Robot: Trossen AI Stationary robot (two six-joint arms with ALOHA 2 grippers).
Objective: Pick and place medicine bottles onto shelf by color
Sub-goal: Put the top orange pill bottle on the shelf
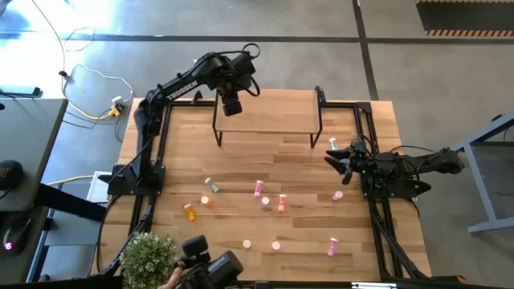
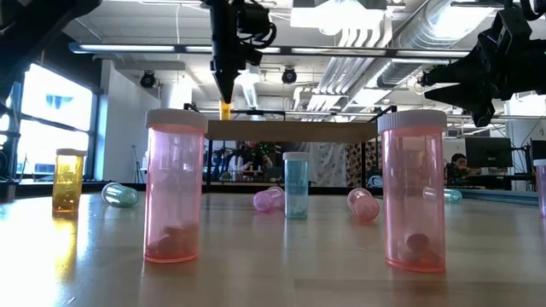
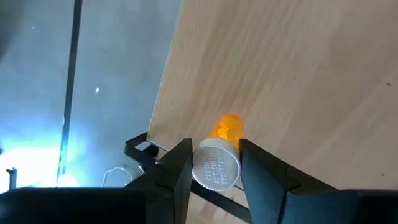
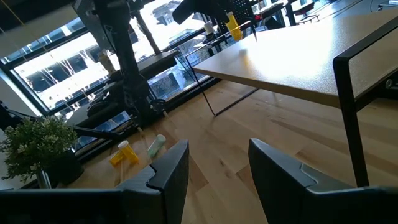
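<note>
Upright, orange bottle [image 3: 219,155] held by left gripper [image 3: 214,167] over shelf [image 3: 298,74].

The left end effector [image 3: 215,167] grips an orange medicine bottle [image 3: 219,155] between its two dark fingers [image 3: 177,171], white cap facing the camera. The bottle is held just above the light-wood shelf [image 3: 292,68], close to its edge. A black metal leg [image 3: 138,149] shows at eight o'clock of the bottle, grey floor [image 3: 87,74] beyond.

A bottle [image 3: 216,163] is held above the shelf's [image 1: 269,112] left end, the shelf sits at the table's [image 1: 241,172] far side, and other bottles [image 1: 265,201] lie scattered in front of it.
</note>
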